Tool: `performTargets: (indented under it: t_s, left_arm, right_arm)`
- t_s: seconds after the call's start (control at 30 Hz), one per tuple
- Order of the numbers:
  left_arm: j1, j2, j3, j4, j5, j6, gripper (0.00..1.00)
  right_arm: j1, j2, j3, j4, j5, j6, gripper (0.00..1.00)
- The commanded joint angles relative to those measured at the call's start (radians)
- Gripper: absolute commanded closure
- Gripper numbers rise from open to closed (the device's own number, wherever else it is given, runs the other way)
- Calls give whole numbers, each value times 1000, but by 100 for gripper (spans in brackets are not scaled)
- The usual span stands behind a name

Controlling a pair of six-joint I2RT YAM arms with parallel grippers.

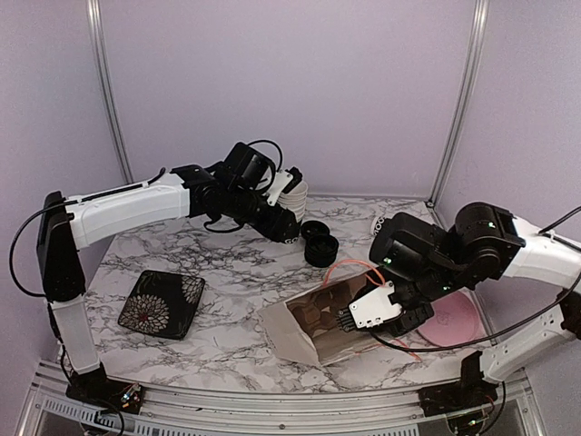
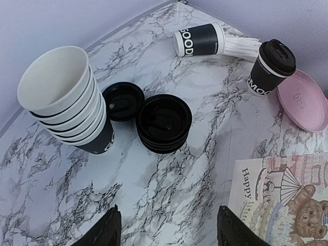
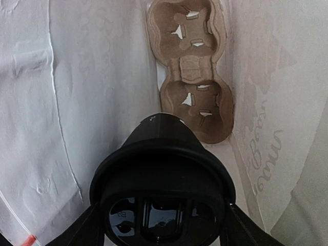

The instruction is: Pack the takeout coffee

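I see right tool clamped on lidded black paper cup, axis aimed at brown pulp carrier ahead.

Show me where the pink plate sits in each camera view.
Top view: pink plate at the right, to the right of the paper bag.
Left wrist: at the right edge, beside a lidded cup.
Right wrist: not in it.
Shared landmark: the paper bag, seen in all three views.
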Motion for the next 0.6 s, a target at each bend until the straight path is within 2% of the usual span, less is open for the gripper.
performTargets:
  t_s: [0.0, 0.27, 0.57]
  left_arm:
    - [-1, 39, -3, 58, 101, -60, 36]
    - [-4, 107, -8, 66, 173, -84, 37]
    - [-3, 154, -18, 59, 201, -78, 37]
  right_arm:
    - [17, -58, -38, 118, 84, -20, 57]
    - [33, -144, -233, 325, 138, -66, 57]
    - [33, -165, -300, 464, 189, -120, 57]
